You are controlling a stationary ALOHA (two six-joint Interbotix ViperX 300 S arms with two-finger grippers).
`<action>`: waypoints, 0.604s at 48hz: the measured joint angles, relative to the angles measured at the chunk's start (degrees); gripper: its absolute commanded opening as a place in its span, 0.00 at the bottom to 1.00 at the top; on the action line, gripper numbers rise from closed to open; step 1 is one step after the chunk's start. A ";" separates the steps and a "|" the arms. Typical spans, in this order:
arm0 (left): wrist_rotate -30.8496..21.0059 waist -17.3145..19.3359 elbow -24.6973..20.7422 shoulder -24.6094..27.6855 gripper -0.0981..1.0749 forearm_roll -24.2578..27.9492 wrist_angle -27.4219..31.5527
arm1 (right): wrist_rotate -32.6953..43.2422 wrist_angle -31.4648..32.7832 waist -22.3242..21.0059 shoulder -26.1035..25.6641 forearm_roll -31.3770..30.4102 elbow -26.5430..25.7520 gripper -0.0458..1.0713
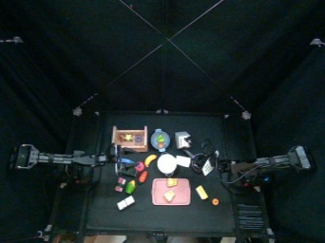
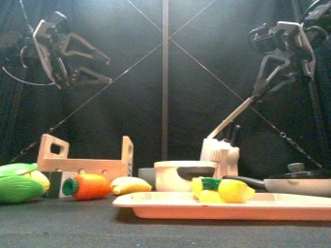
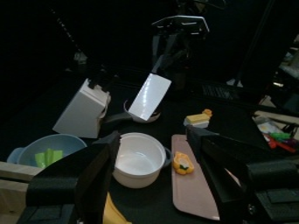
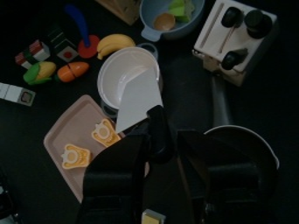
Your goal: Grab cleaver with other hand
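Observation:
The cleaver (image 3: 149, 94) has a pale rectangular blade and a short dark handle. My right gripper (image 3: 181, 26) is partly open around the handle and holds the cleaver in the air, blade hanging down over the white bowl (image 3: 138, 159). In the right wrist view the blade (image 4: 138, 103) sticks out past that gripper (image 4: 159, 133), above the bowl (image 4: 122, 72). In the front view the cleaver (image 2: 233, 116) shows edge-on as a thin slanted strip below the right gripper (image 2: 274, 60). My left gripper (image 3: 158, 168) is open and empty, short of the bowl, facing the cleaver.
A white knife block (image 3: 82, 107) and a blue bowl (image 3: 47, 150) stand beside the white bowl. A pink tray (image 3: 193, 179) with yellow toys lies in front. A wooden rack (image 2: 88, 160), toy vegetables (image 2: 84, 184) and a dark pan (image 4: 239, 149) are also on the table.

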 measured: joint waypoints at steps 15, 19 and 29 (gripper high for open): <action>-4.31 -2.46 -7.38 14.33 0.90 -6.94 -12.48 | 0.00 -9.84 -0.44 2.11 -17.75 0.35 0.63; -7.56 -2.55 -8.35 16.88 0.90 -7.03 -13.18 | 0.09 -10.20 -0.44 1.58 -21.45 0.35 0.63; -19.16 -2.37 -10.55 22.59 0.90 -4.66 -17.14 | 0.18 -11.25 -0.53 1.58 -24.61 0.18 0.63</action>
